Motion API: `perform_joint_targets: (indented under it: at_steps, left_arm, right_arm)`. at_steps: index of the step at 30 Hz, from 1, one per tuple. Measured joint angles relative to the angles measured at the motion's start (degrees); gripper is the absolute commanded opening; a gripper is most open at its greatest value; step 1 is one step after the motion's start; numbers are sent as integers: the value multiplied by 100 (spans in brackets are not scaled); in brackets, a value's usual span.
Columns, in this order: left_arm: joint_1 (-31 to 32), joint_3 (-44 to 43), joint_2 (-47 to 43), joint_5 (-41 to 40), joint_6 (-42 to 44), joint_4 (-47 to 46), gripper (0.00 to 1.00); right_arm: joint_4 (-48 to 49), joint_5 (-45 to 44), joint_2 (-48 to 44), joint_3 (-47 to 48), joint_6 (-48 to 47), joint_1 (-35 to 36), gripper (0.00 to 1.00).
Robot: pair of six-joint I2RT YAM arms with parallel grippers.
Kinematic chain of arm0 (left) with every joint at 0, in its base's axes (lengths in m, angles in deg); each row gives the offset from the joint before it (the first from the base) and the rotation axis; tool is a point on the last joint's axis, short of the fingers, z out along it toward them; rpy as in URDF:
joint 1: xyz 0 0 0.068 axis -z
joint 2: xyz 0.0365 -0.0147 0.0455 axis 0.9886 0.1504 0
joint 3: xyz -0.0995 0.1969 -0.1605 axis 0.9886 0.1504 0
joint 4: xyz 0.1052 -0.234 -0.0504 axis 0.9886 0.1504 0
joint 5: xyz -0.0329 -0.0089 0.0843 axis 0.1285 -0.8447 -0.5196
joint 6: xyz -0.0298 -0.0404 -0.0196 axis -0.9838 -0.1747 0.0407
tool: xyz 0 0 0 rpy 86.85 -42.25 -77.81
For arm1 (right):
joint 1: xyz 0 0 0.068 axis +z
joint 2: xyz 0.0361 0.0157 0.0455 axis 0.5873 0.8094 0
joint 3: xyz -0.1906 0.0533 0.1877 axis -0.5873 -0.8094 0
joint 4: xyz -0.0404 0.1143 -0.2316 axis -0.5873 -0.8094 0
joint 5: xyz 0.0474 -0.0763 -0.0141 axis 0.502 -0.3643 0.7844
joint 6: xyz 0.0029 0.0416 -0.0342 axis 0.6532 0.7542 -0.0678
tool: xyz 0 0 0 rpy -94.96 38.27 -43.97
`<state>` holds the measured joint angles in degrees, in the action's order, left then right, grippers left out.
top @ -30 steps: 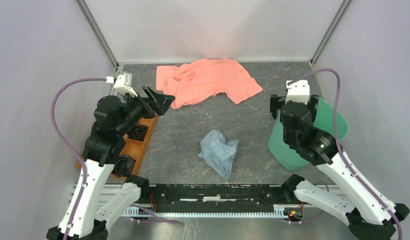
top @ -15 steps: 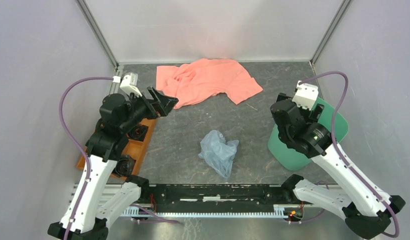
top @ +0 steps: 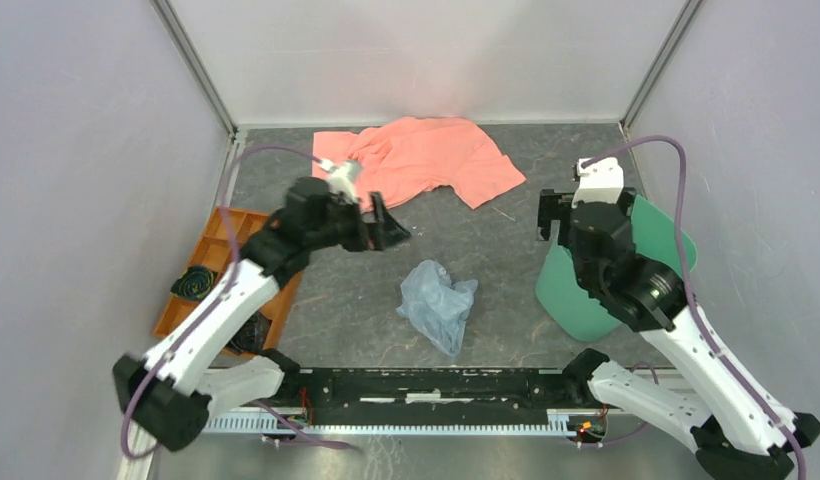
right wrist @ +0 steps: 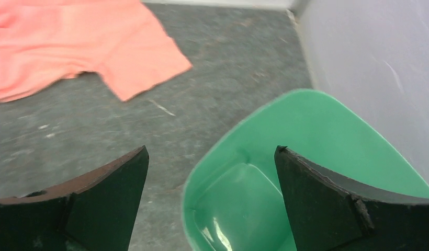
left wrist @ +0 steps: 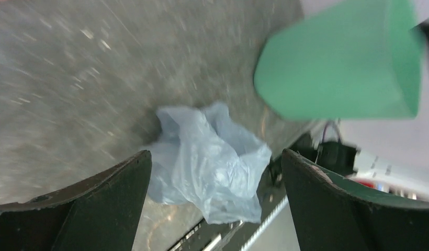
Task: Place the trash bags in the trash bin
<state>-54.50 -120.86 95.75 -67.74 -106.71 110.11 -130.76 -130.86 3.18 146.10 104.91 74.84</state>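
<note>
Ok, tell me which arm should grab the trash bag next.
Left. The left tool, open, points at the trash bag, which sits centred in its wrist view. The right tool, also open, hangs at the rim of the bin, and its wrist view shows no bag.

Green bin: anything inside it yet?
The right wrist view shows only bare green wall and floor inside the trash bin. One of the right arm's fingers covers its near-right part. The trash bag lies outside it on the table.

Pale blue-grey trash bag (top: 438, 303) (translucent), green trash bin (top: 586, 300), salmon-pink cloth (top: 416, 160), orange tray (top: 211, 265)
</note>
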Motion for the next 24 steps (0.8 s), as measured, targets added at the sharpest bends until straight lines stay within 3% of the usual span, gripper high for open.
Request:
perform_joint_targets:
  at_steps: [4, 7, 9, 12, 13, 14, 16, 18, 24]
  left_arm:
    - [955, 402, 962, 55, -96, -413, 100]
    - [1259, 710, 1434, -17, -210, -573, 97]
    - [1320, 772, 1714, -125, -225, -640, 86]
    - [1331, 785, 2070, -293, -238, -833, 61]
    - [1331, 800, 2144, -313, -251, -894, 48]
    - [1331, 844, 2208, -343, -258, -968, 43]
    - [1331, 1014, 2210, -409, -254, -1102, 18]
    - [1331, 1196, 2100, -457, -177, -1180, 6]
    - [1331, 1373, 903, -326, 726, -1250, 2]
  right_arm:
    - [678, 1451, -446, -153, -885, 0, 98]
    - [1045, 2887, -494, -208, -1294, -4, 98]
    - [1274, 3724, -330, -254, -1399, 0, 98]
    - [1679, 4859, -28, -601, -1436, 87, 98]
    - [1762, 5189, 114, -807, -1427, 160, 98]
    - [1762, 5276, 153, -859, -1421, 175, 98]
    - [1775, 5530, 308, -1067, -1384, 297, 98]
    - [1784, 5670, 448, -1163, -1353, 398, 98]
    - [1847, 5851, 710, -1176, -1346, 527, 98]
